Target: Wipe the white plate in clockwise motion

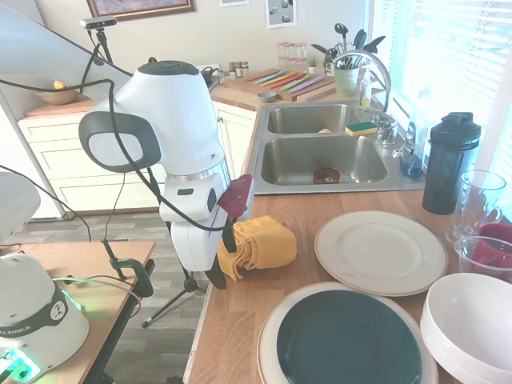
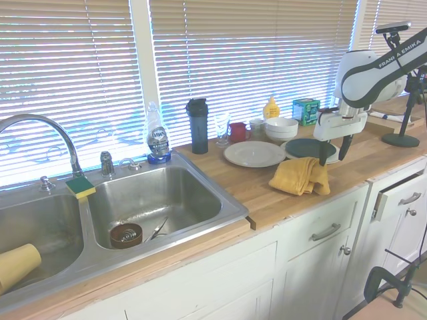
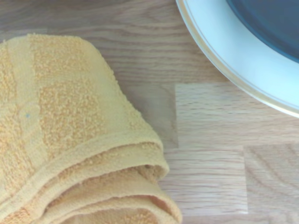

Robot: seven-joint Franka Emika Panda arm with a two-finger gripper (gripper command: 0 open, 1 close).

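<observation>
gripper (image 2: 333, 161) open, fingers hovering by one folded yellow towel (image 2: 300, 177) edge on the worktop (image 2: 253, 193); one white plate (image 2: 254, 153), one teal-centred plate (image 2: 309, 148).

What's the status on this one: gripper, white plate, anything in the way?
Gripper open, hovering by the yellow towel, nothing held. White plate bare, untouched, beside the towel. Path from towel to plate unobstructed; teal-centred plate close alongside.

Folded yellow towel (image 1: 258, 245) on the wooden counter (image 1: 240, 320), teal-centred plate (image 1: 346, 340) near, white bowl (image 1: 472, 324) beside it.
</observation>
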